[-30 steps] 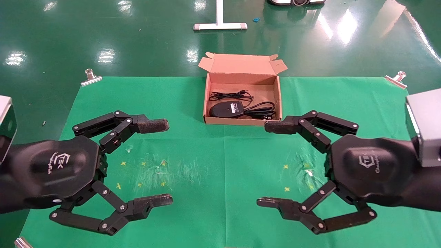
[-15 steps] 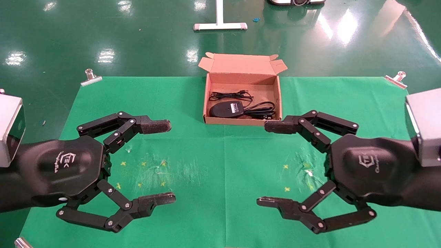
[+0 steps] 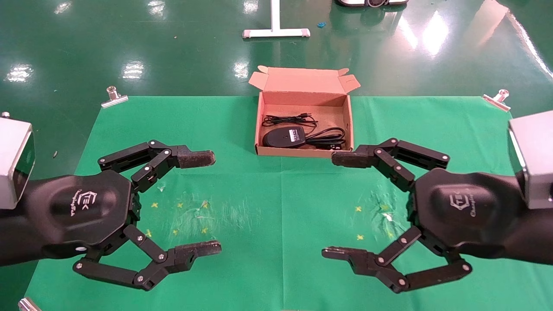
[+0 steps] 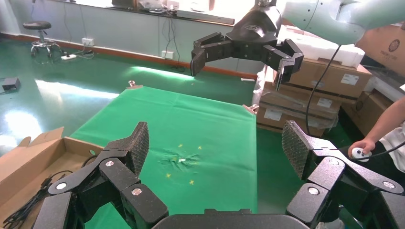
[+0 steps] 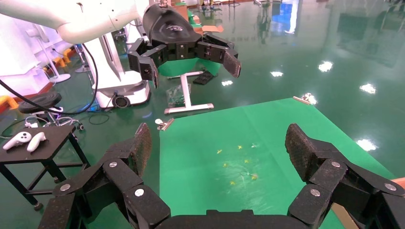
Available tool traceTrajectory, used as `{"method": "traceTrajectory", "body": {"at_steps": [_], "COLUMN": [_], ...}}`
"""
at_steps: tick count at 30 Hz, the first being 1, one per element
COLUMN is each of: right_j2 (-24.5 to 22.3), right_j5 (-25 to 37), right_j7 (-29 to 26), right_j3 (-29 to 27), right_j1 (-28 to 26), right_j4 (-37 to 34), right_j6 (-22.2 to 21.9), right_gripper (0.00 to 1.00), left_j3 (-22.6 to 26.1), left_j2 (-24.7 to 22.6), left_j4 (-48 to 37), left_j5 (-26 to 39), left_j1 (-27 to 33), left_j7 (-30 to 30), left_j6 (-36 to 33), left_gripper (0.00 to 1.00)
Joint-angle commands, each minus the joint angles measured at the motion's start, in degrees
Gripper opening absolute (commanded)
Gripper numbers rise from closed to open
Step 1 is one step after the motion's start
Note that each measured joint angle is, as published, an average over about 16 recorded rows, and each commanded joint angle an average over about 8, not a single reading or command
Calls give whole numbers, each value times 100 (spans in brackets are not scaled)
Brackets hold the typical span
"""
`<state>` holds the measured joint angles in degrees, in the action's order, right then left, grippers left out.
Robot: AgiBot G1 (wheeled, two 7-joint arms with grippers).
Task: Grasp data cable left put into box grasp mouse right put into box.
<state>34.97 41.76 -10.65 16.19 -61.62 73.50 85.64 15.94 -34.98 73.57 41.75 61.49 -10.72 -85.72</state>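
Head view: my left gripper (image 3: 207, 204) has slid in a little; my right gripper (image 3: 337, 206) stays put. Both are wide open, empty. The mouse (image 3: 284, 136) and data cable (image 3: 327, 138) lie in the box (image 3: 302, 151), so I'm done.

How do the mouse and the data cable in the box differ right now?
The mouse is a solid oval body with a white label facing up; the data cable is a thick coiled bundle. The mouse lies toward the left side of the box, the data cable to its right. Both are black, rest on the box floor, and neither open tool touches them.
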Motion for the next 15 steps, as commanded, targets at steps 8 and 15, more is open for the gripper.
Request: {"method": "traceTrajectory", "body": {"at_steps": [8, 15], "right_j2": [0, 0], "right_j5": [0, 0], "right_j7": [0, 0], "right_j3": [0, 0], "right_j1": [0, 0], "right_j4": [0, 0], "right_j6": [0, 0], "right_gripper": [100, 100], "left_j3": [5, 8], "left_j2": [-3, -4], "left_j4": [0, 0], "left_j5": [7, 9], "left_j1": [3, 5], "left_j7": [-3, -5], "left_j6": [4, 6], "left_gripper": [100, 100]}}
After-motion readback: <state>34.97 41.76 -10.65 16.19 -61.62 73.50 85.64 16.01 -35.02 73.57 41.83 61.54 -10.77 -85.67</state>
